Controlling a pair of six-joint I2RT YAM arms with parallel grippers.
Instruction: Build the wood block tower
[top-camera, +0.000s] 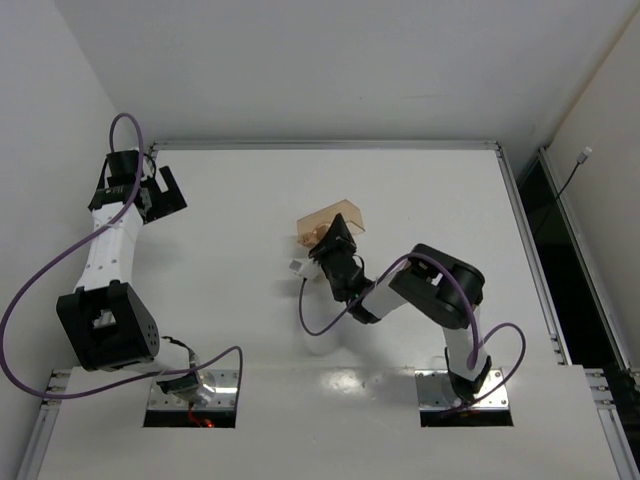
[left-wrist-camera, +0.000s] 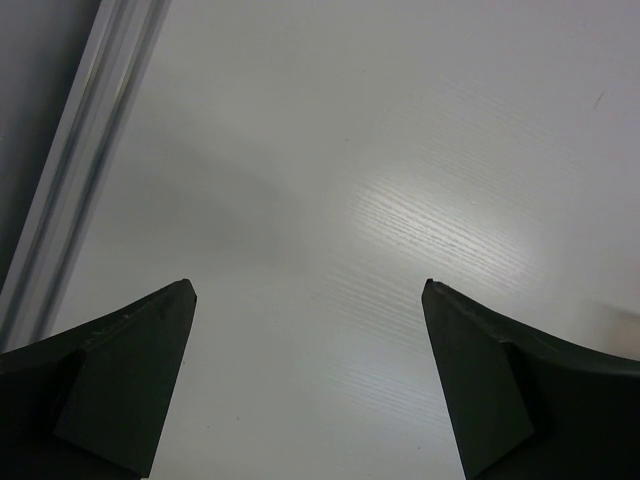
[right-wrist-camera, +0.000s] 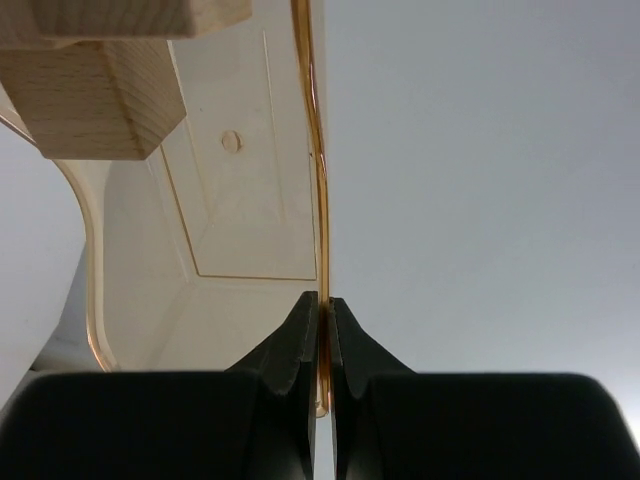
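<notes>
My left pincer (left-wrist-camera: 307, 290) hangs over the far left corner of the bench (top-camera: 250, 340), well apart from everything else. Its jaws are spread wide with nothing between them, only bare white surface showing below.

My right pincer (right-wrist-camera: 322, 297) is out at the middle of the bench, squeezed tight on the thin right-hand wall of a translucent amber container (right-wrist-camera: 250, 200). The wall runs straight up between the two black fingers, which meet on either side of it.

The wood blocks (right-wrist-camera: 95, 100) show in the right wrist view at the container's far left end: two pale pieces, one touching the other, cut off by the edge of the view. I cannot tell whether they rest inside the container or just beside its rim. From overhead some of the wood shows at the container's left edge.
</notes>
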